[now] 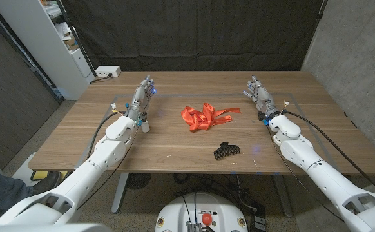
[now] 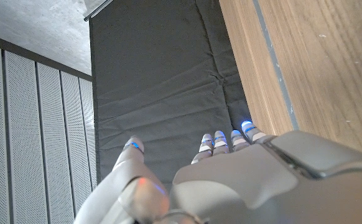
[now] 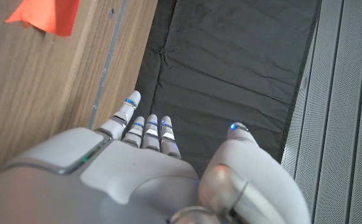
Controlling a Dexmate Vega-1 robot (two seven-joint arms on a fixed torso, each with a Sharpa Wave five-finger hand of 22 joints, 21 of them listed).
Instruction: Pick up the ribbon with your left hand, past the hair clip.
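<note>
An orange-red ribbon lies bunched in loops at the middle of the wooden table, with one tail running out to the right. A black hair clip sits nearer the front edge, just right of the ribbon. My left hand stands at the table's left side, well left of the ribbon, fingers straight and apart, holding nothing. My right hand stands at the right side, also with fingers apart and nothing in it. An end of the ribbon shows in the right wrist view beyond my right hand.
A white power strip lies at the table's back left corner. A black curtain hangs behind the table. A white shelf unit stands off the left side. A person's leg and shoe show at the lower left.
</note>
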